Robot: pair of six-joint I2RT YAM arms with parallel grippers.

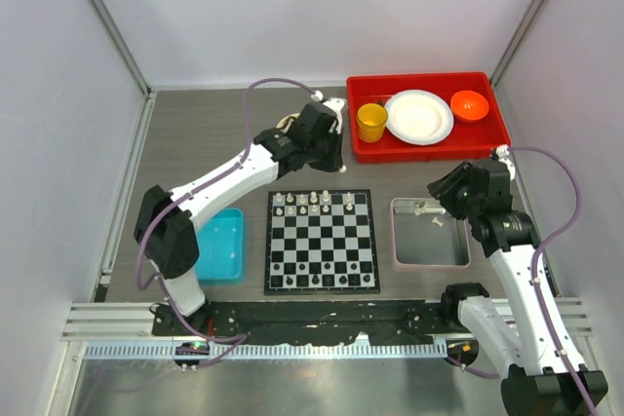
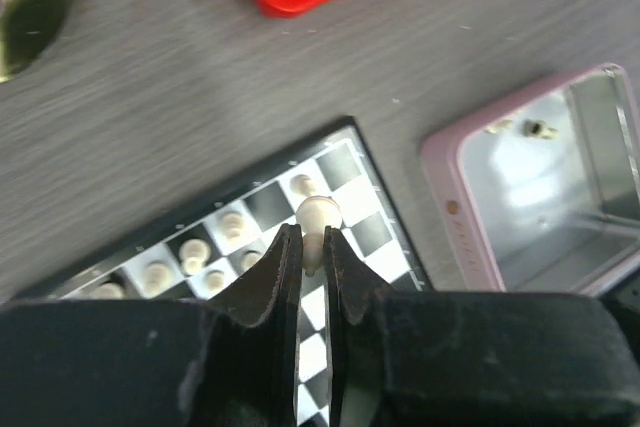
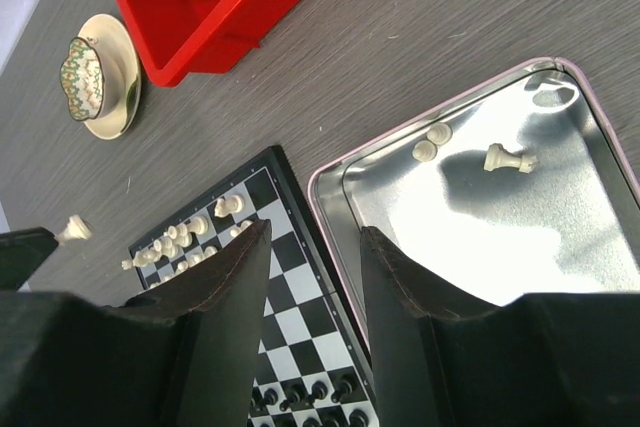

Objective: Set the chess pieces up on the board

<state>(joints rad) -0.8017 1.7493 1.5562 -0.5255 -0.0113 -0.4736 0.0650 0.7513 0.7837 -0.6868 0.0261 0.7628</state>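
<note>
looking down from the top external view, the board [image 1: 321,241] lies flat on the table [image 1: 205,133] between a blue bin [image 1: 219,244] and a grey tray [image 1: 434,248]. cream chess pieces [image 1: 312,204] stand along its far rows and dark pieces [image 1: 322,282] along its near row. the left gripper [image 1: 330,165] hangs just past the board's far edge. the right gripper [image 1: 441,197] hovers at the tray's far right corner. a red bin [image 1: 419,152] at the back holds a yellow cup [image 1: 371,122], a white plate [image 1: 419,116] and an orange bowl [image 1: 469,104].

in the left wrist view, the left gripper's jaws are clamped on one cream piece [image 2: 318,213]. its round head shows above the fingertips, over the board's far right squares. more cream pieces stand on the squares below. the tray, pink-rimmed here, lies just beside the board.

in the right wrist view, the right gripper's jaws stand apart with nothing between them, above the line where the board's edge meets the tray. inside the tray a toppled piece [image 3: 508,159] lies on its side, and two more pieces [image 3: 432,142] sit close together near the far wall. a patterned cup [image 3: 82,77] on a saucer [image 3: 118,97] rests on the table beside the red bin.
</note>
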